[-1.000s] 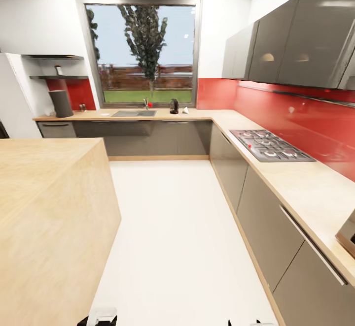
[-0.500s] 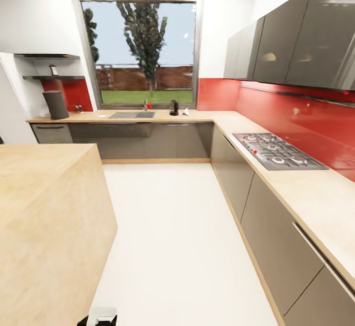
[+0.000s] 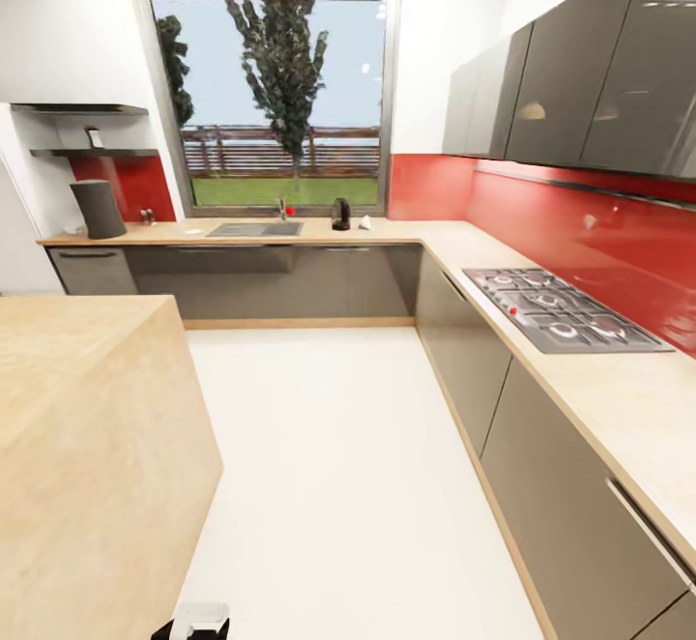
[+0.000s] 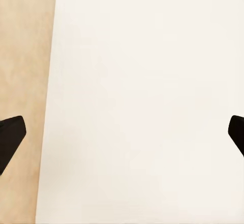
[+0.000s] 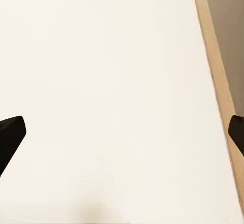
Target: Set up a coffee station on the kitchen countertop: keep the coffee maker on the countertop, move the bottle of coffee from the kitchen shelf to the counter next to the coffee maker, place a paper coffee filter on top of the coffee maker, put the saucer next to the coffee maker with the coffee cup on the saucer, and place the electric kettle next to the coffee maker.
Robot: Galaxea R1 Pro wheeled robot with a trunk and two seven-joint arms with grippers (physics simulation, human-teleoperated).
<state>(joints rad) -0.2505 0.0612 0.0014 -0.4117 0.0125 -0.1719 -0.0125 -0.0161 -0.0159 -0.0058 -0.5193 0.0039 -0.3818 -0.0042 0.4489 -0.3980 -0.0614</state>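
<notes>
Closest to me, a bit of the robot's left arm pokes up at the bottom of the head view, over the pale white floor. In the left wrist view the left gripper hangs above that floor with its two black fingers spread wide apart and nothing between them, beside the light-wood flank of the big wooden island. The right gripper is likewise wide open over bare floor, its black fingers empty, with the wooden plinth strip of the grey cabinets running just beside it. The island's top fills the near left, and on the right a light-wood surface over grey fronts carries a steel gas hob against the red wall panel. Farther off, under the window, the long light-wood kitchen countertop holds an inset steel sink; to the right of the sink stands a small dark object that looks like the electric kettle, with a tiny off-white paper coffee filter just beside it. At the far left end stands a dark grey cylinder. Above it, two thin dark shelves are fixed to the wall, and a small dark bottle of coffee stands on the lower kitchen shelf, too small to make out clearly.
</notes>
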